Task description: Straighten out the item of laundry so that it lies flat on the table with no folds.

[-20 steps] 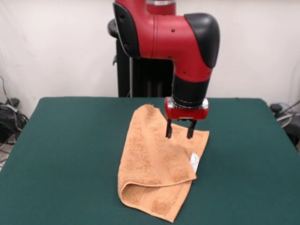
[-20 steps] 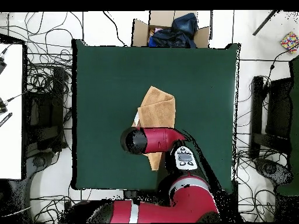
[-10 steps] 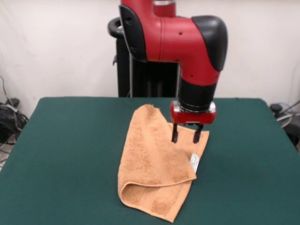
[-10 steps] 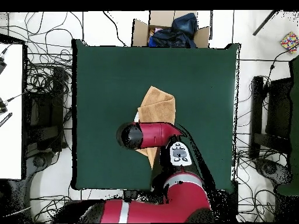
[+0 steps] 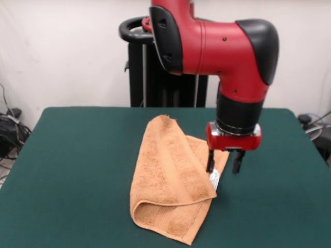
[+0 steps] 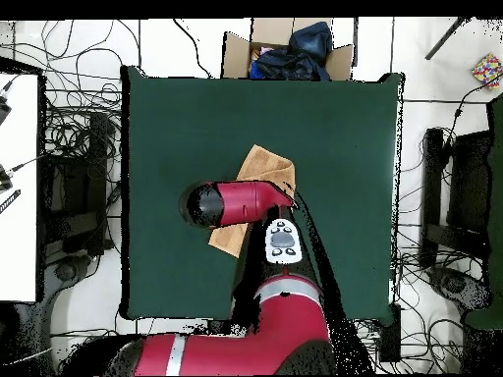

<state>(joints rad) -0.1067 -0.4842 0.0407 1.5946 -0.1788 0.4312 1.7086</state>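
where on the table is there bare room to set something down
Bare green table spreads wide between the folded towel and the table's left edge in the front view, and a narrower strip lies past the hand toward the right edge. It is crowded at the towel's tag edge, where the open hand hangs.

Towel point(image 5: 168, 181): rough orange terry cloth. Table point(image 5: 72, 170): matt green felt. Arm point(image 5: 222, 44): glossy red-black plastic shell.

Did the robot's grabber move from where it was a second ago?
Yes. In the front view the end effector slid rightward and nearer, off the middle of the towel to its right edge beside the white tag.
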